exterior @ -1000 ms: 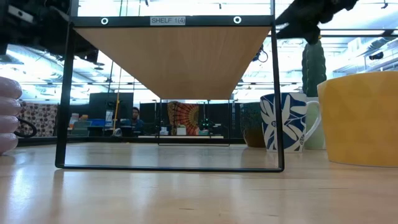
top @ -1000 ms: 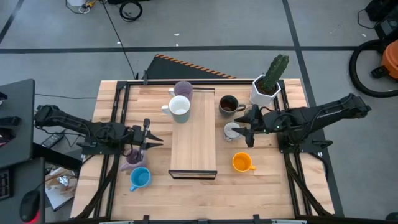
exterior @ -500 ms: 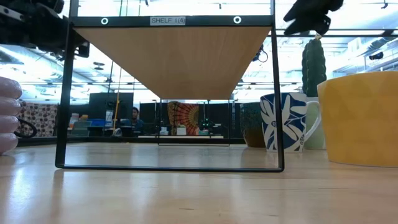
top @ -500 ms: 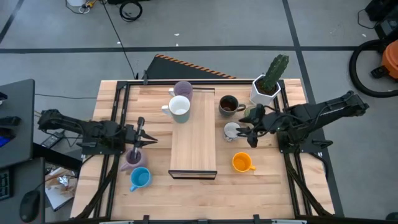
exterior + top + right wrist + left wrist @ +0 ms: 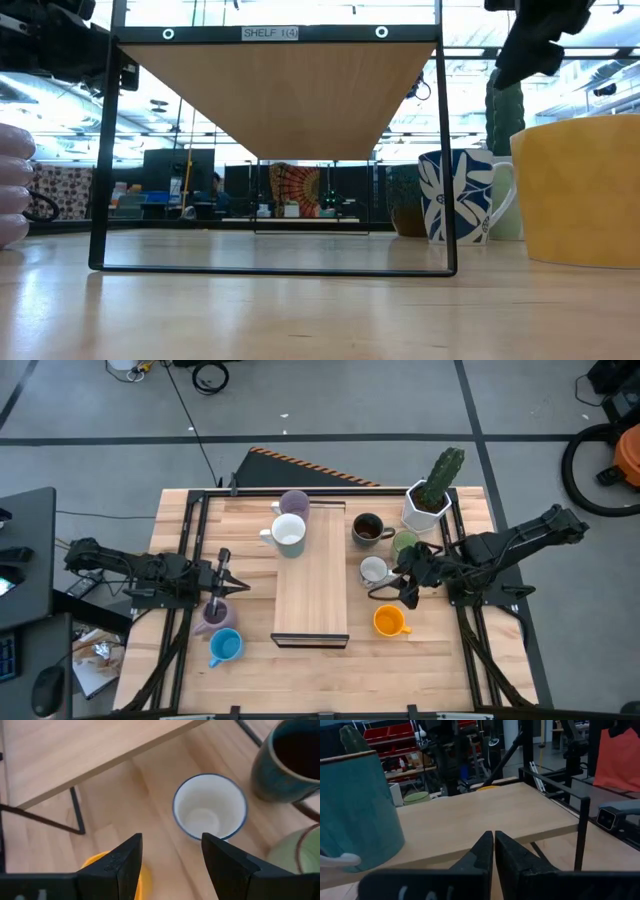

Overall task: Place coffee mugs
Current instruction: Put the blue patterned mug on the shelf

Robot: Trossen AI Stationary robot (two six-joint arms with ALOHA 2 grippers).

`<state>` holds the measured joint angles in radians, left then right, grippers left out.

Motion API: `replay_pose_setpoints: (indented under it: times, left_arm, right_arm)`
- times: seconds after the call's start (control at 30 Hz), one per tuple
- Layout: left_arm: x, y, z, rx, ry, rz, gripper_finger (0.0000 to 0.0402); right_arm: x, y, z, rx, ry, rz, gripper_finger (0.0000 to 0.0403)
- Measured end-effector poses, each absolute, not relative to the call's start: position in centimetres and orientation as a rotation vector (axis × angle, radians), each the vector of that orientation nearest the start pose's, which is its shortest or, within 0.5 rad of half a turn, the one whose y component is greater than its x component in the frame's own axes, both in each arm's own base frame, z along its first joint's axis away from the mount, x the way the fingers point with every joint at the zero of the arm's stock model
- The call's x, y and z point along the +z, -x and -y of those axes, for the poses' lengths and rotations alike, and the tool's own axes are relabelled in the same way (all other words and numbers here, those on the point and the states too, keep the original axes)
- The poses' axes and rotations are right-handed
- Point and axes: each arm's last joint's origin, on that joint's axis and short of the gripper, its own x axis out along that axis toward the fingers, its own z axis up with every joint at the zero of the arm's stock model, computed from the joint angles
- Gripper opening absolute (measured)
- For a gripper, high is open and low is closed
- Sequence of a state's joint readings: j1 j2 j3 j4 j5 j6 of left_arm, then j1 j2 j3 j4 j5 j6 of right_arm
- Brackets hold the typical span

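On the raised wooden shelf [image 5: 311, 590] stand a purple mug [image 5: 293, 503] and a white mug [image 5: 289, 532], which shows teal-sided in the left wrist view [image 5: 357, 810]. On the table are a dark brown mug [image 5: 367, 528], a light green mug [image 5: 405, 543], a white blue-rimmed mug [image 5: 374, 570] [image 5: 210, 807], an orange mug [image 5: 388, 621], a second purple mug [image 5: 214, 615] and a blue mug [image 5: 224, 646]. My right gripper [image 5: 403, 588] [image 5: 172, 865] is open and hovers just right of the white blue-rimmed mug, touching nothing. My left gripper [image 5: 228, 582] [image 5: 493, 852] is shut, left of the shelf above the purple mug.
A white faceted pot with a green cactus [image 5: 430, 500] stands at the far right corner, behind the light green mug. The shelf's black wire frame [image 5: 445, 150] lifts the board off the table. Bare wood lies near the table's near edge [image 5: 330, 680].
My right gripper has moved toward the table's near edge, still beside the white blue-rimmed mug, staying open. My left gripper has drawn back a little toward the table's left edge, still shut. No mug has moved.
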<state>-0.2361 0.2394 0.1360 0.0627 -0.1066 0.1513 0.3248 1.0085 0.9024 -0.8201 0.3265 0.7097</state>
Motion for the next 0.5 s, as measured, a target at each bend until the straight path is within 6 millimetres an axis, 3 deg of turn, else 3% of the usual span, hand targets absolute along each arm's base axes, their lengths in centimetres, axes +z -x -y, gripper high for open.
replay_pose_setpoints:
  times: [0.27, 0.5]
  left_arm:
    - [18.2, -11.0, 2.0, -0.153, -0.111, -0.006, 0.0022]
    - [18.0, -11.1, 1.3, -0.086, -0.095, -0.006, 0.0022]
  right_arm:
    - [28.4, -17.6, -5.7, -0.294, -0.367, -0.84, 0.021]
    - [28.2, -17.5, -5.0, -0.289, -0.287, -0.88, 0.021]
